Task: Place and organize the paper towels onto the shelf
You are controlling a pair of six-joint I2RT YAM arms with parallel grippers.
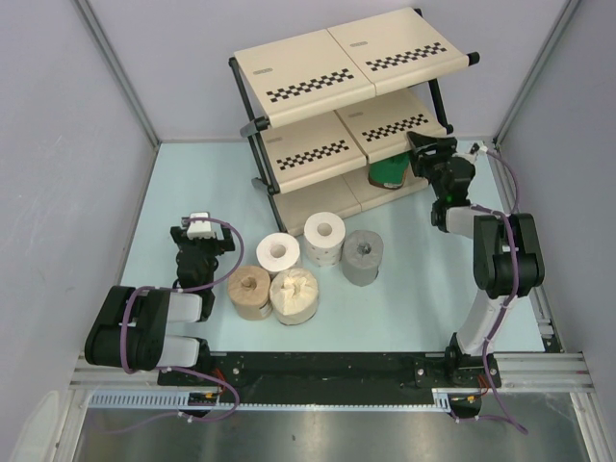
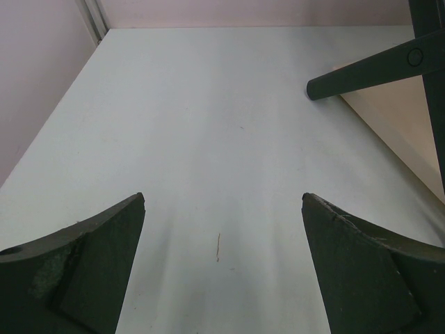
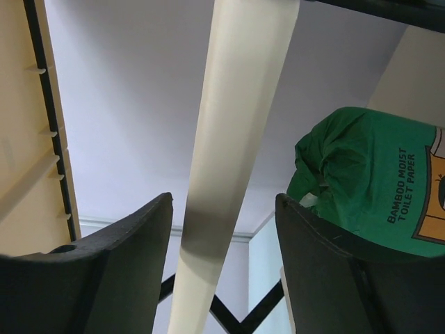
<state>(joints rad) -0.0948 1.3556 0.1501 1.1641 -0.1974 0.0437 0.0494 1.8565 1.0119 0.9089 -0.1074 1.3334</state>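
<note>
Right tool [image 3: 222, 209] fingers fill the foreground of the wrist view. They stand apart with the shelf panel's front edge between them, and the tool is closing.

1. Task item. Green roll [image 3: 361, 188] lies just beside the right-hand finger, outside the gap. Seen from above, it appears to rest on the lowest tier of the shelf [image 1: 318, 72], right half, tucked under the middle panel.
2. Step in hand. Judged from this layout, the first roll is placed and five remain.
3. Remaining stock. Two white rolls [image 1: 324, 238], grey roll [image 1: 363, 255], tan-brown roll [image 1: 249, 289] and cream roll [image 1: 295, 294] stand clustered on the desk [image 1: 404, 298], between the arms.
4. Next move. The right tool should close on the panel edge before turning toward the cluster. The grey roll is nearest to it.
5. Left tool [image 1: 199, 226] hangs spread wide over bare desk, just left of the cluster, holding nothing.

Markings: the green wrapper reads "BAMBOO MOIST TOILET PAPER" in dark print. An orange patch beside it is cut off and illegible.
</note>
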